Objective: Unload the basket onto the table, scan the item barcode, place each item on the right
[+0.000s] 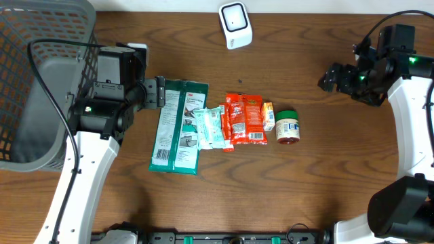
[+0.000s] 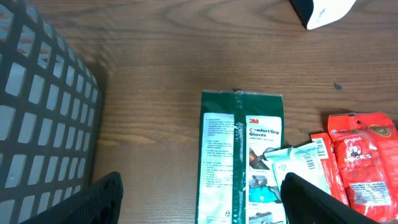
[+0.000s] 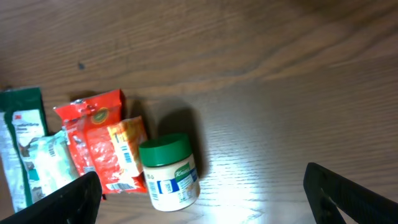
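One green glove pack lies mid-table, its long axis running near to far with a slight tilt. It starts a row with one white packet, two red packets, one yellow box and one green-lidded jar. The left gripper hovers by the pack's far end, jaws wide and empty. The right gripper also gapes empty. One white scanner sits farthest.

Left arm: white moulded lower links, black motor housings above, one green indicator lamp lit. A black cable loops alongside. Right arm: matching white links, black wrist block, green lamp, thin black cable. Left end effector and right end effector: matte black, with flat-sided, tapered fingers.
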Robot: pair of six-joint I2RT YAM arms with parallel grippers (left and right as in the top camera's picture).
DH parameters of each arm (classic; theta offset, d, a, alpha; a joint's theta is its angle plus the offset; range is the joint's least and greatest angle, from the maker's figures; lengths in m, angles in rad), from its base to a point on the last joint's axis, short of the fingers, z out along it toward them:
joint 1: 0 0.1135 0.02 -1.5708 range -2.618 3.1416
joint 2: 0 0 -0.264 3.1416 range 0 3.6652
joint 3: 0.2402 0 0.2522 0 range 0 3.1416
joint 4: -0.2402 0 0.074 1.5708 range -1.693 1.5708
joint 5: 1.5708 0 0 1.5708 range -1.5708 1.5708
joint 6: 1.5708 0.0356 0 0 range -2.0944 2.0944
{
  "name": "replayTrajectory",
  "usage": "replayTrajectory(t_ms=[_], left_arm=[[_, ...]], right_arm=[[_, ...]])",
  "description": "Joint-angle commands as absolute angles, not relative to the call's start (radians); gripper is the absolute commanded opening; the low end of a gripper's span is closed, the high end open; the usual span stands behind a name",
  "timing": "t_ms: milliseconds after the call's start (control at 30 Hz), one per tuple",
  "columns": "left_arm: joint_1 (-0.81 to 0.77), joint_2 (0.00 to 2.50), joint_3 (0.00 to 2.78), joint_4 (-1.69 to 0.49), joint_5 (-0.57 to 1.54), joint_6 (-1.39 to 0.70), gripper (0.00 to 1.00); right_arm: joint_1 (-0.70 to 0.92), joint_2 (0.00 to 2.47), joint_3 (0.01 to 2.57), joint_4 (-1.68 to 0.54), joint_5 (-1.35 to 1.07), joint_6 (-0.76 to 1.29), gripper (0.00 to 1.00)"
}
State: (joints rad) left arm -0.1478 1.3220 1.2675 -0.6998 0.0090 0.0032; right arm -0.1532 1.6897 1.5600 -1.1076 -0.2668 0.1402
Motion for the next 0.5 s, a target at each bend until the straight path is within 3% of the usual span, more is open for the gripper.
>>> replayTrajectory(t_ms=[0,67,100,200,367,467], left_arm=[[-0.147,1.325,1.269,-0.703,0.004,-0.002,0.82],[-0.147,1.325,1.269,-0.703,0.004,-0.002,0.82],[-0.147,1.325,1.269,-0.703,0.004,-0.002,0.82],[-0.147,1.325,1.269,-0.703,0.004,-0.002,0.82],[-0.147,1.325,1.269,-0.703,0.004,-0.002,0.82],[-0.147,1.325,1.269,-0.703,0.004,-0.002,0.82]], right_arm=[[-0.165,1.679,1.560,-1.129,-0.352,0.114,0.93],[-0.158,1.679,1.560,-1.160,-0.357,0.118,0.67],[-0.147,1.673,1.561,-1.198,-0.337,0.117,0.61],[-0.121,1.673,1.602,-1.258,-0.278,0.115,0.61],[-0.062,1.674,1.753,-1.367,-0.213,0.118,0.75],[-0.019,1.674,1.843,-1.439,-0.133,0.184,0.78]])
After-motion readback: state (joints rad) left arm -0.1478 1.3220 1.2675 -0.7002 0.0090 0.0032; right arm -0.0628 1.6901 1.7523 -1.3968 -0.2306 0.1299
